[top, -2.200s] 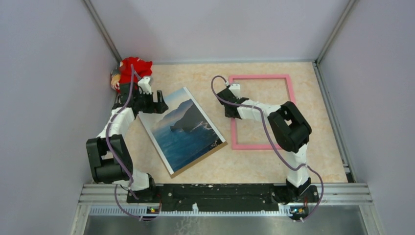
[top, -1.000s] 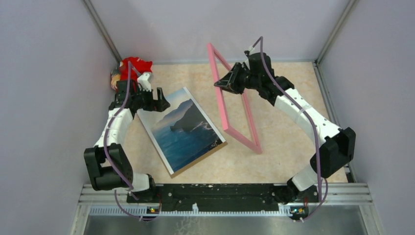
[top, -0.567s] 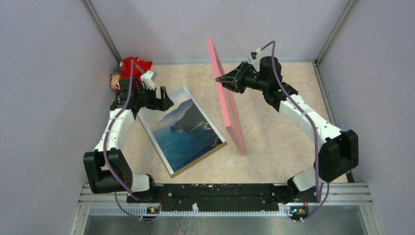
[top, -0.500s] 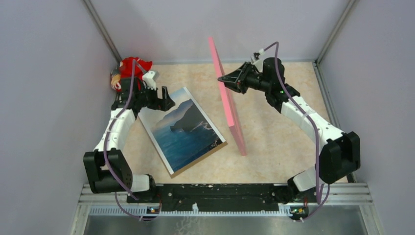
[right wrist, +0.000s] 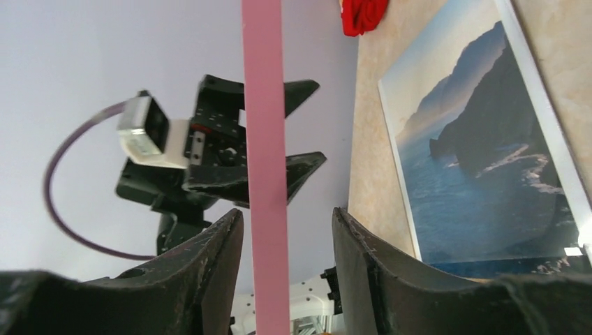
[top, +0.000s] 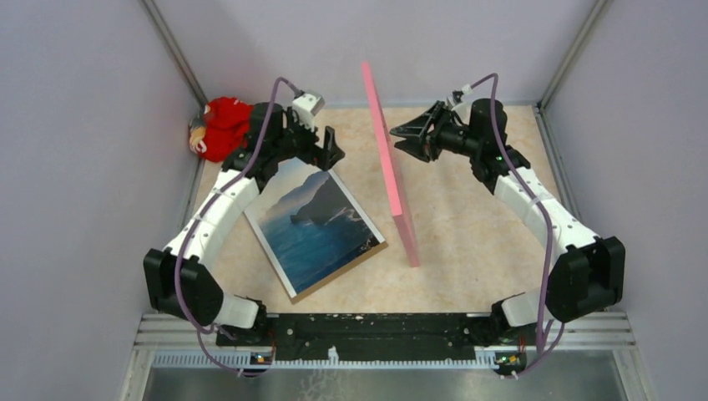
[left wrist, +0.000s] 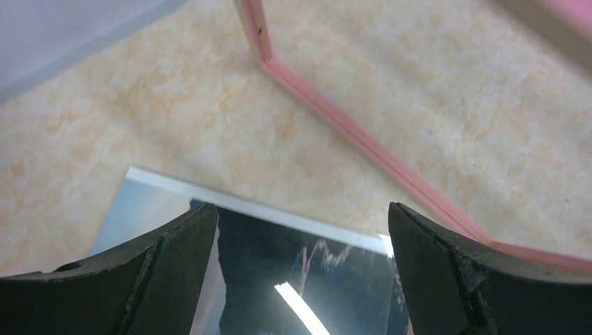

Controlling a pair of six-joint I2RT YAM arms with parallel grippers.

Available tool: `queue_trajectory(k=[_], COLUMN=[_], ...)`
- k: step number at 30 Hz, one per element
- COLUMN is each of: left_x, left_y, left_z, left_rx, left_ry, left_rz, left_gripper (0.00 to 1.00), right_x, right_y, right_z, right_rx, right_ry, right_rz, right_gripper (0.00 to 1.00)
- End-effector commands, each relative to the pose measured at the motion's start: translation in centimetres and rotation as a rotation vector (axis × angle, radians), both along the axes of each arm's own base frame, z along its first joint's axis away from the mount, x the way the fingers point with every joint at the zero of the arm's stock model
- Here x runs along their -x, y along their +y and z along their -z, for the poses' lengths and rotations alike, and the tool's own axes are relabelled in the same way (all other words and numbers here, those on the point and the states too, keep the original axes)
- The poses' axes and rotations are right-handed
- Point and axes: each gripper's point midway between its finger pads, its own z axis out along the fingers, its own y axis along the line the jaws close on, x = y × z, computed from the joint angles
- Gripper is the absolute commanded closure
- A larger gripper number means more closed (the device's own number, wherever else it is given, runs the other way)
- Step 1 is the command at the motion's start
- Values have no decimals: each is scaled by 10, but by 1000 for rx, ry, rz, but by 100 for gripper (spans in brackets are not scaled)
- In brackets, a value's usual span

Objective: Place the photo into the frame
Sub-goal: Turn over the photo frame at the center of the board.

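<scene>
The photo [top: 316, 221] lies face up on the brown backing board [top: 355, 267], left of centre. The pink frame [top: 392, 180] stands on its long edge, nearly upright, seen edge-on from above. My right gripper [top: 396, 139] is open, its fingertips just right of the frame's top rail [right wrist: 264, 139]; the rail runs close to the left finger [right wrist: 209, 265]. My left gripper [top: 336, 146] is open and empty, raised over the photo's far corner, just left of the frame. In the left wrist view the photo [left wrist: 307, 272] lies below my open gripper [left wrist: 300, 216], and the frame's bottom rail [left wrist: 363, 146] rests on the table beyond.
A red stuffed toy [top: 224, 125] lies in the far left corner against the wall. Grey walls close in the table on three sides. The metal base rail [top: 367, 326] runs along the near edge.
The right gripper tipped the frame up from flat to standing on edge, then opened its jaws and backed off to the right of the rail. The left gripper rose and swung right, from the photo's left corner towards the frame.
</scene>
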Motion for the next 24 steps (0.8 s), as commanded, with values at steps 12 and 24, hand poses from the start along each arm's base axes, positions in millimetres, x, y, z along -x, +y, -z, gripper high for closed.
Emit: queue_trajectory(k=[12, 24], left_x=[-54, -60], left_y=[-86, -142], left_z=[-33, -30], left_rx=[55, 41], left_ry=[-62, -59], left_rz=[-19, 59], left_gripper=[1, 1], right_x=[22, 37], right_y=[-25, -44], right_z=[-26, -46], right_rx=[101, 326], right_ry=[-101, -238], right_rz=[0, -23], right_gripper=[30, 16])
